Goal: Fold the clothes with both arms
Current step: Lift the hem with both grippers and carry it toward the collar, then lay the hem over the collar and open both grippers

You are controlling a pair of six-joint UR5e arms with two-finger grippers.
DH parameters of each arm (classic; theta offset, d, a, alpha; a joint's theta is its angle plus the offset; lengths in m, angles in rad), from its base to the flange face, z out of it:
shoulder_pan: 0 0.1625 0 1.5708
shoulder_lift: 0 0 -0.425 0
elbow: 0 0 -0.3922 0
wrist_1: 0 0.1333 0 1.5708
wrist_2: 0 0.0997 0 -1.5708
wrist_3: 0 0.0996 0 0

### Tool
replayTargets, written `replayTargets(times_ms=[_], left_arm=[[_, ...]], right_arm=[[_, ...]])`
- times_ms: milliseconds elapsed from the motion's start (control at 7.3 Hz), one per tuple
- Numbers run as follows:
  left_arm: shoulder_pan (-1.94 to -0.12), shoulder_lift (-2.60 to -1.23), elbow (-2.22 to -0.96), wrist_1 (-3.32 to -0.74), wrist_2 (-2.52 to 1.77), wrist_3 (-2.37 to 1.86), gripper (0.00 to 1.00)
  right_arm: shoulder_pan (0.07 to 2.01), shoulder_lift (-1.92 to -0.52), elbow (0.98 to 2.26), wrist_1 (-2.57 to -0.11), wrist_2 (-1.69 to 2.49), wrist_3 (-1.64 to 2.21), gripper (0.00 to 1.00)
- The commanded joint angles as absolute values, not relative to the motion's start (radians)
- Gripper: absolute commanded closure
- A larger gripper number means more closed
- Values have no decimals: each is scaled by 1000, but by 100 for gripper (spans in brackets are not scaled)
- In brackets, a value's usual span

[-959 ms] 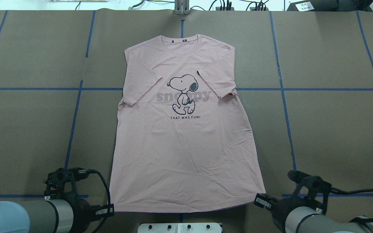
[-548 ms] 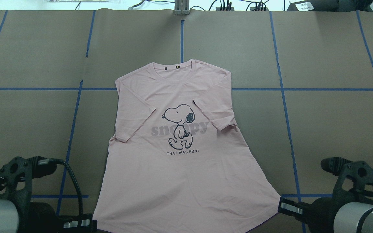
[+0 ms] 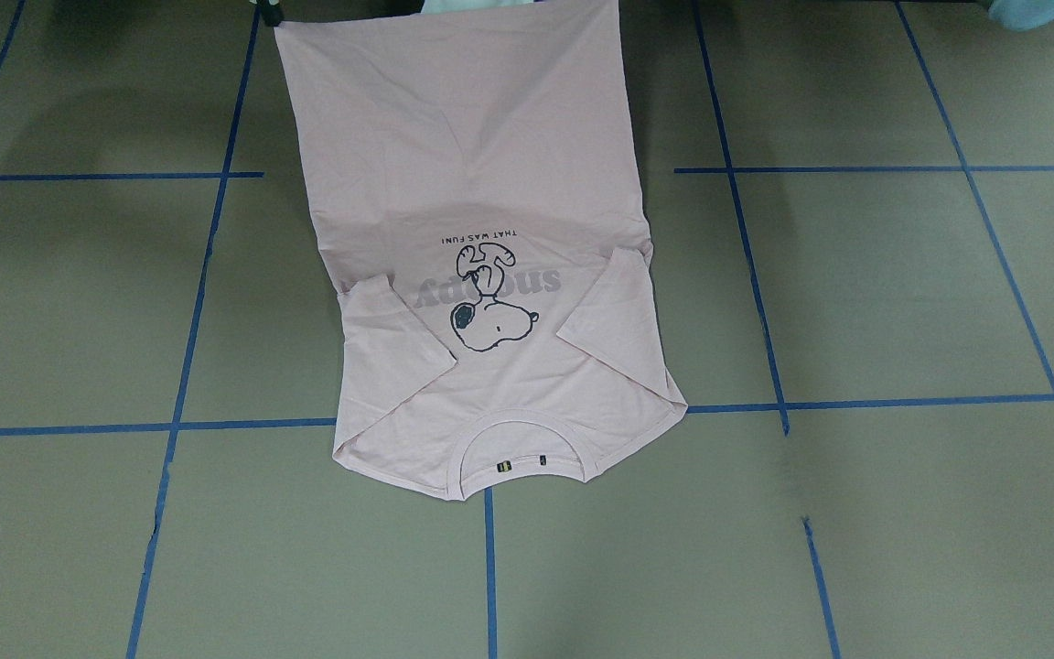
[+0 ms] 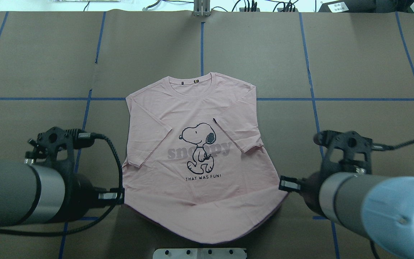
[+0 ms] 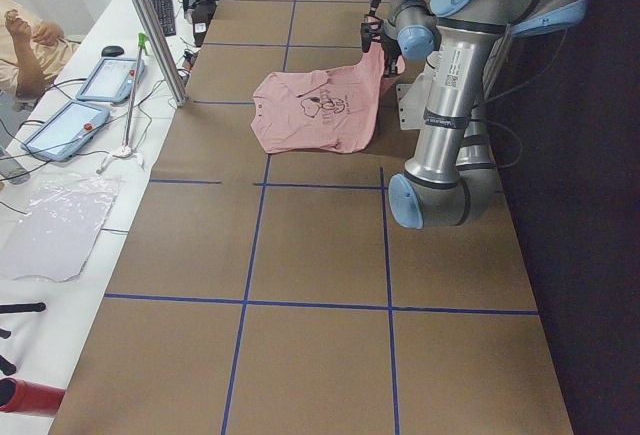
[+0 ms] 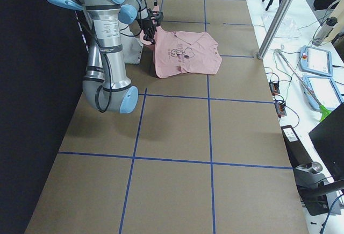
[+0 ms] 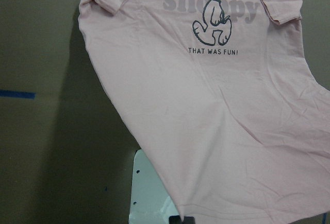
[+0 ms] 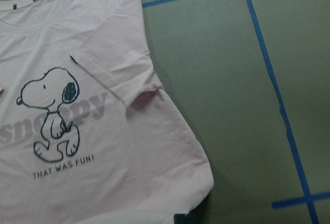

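Note:
The pale pink T-shirt (image 4: 199, 118) lies face up, dog print and grey lettering showing, collar toward the far side of the table. Its hem end is raised off the table and sags in the middle. My left gripper (image 4: 115, 196) is shut on the hem's left corner and my right gripper (image 4: 285, 184) is shut on the right corner. The left wrist view shows the shirt (image 7: 216, 110) hanging from the fingertip at the bottom edge. The right wrist view shows the same (image 8: 103, 121). In the front-facing view the lifted cloth (image 3: 481, 137) rises to the top edge.
The brown paper-covered table (image 4: 354, 64) carries a blue tape grid. The white pedestal plate (image 4: 199, 253) sits at the near edge below the sagging hem. A metal post (image 4: 201, 9) stands at the far edge. Tablets (image 5: 105, 80) and cables lie beyond it.
The shirt slid toward me across the table. Both arms then rose and came forward with the hem corners, so the hem is now off the table.

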State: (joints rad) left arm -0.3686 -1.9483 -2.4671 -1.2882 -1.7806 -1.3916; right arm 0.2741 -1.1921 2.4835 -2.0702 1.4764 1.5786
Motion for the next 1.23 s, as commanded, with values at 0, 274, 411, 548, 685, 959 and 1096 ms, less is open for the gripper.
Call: replayTargets(times_ms=[0, 274, 411, 548, 685, 959, 1096], left_arm=[[-536, -1997, -2323, -1289, -1782, -1242, 100], [-664, -2031, -2226, -1292, -1787, -1113, 100], [-692, -2046, -2168, -1305, -1787, -1086, 100], [-718, -2063, -2096, -1356, -1787, -1062, 100], [-739, -2065, -2021, -1430, -1787, -1045, 100], [-747, -2069, -1825, -1624, -1783, -1016, 100], [-750, -2072, -1736, -1702, -1781, -1005, 100]], right_arm=[[441, -1072, 2281, -2065, 1477, 1479, 100], [523, -1036, 2216, -2016, 1477, 1439, 100], [547, -1032, 2130, -1906, 1476, 1436, 100], [575, -1031, 2026, -1790, 1476, 1425, 100], [606, -1031, 1952, -1731, 1476, 1390, 100], [653, -941, 1716, -1619, 1479, 1351, 100], [667, -919, 1563, -1488, 1485, 1344, 100]])
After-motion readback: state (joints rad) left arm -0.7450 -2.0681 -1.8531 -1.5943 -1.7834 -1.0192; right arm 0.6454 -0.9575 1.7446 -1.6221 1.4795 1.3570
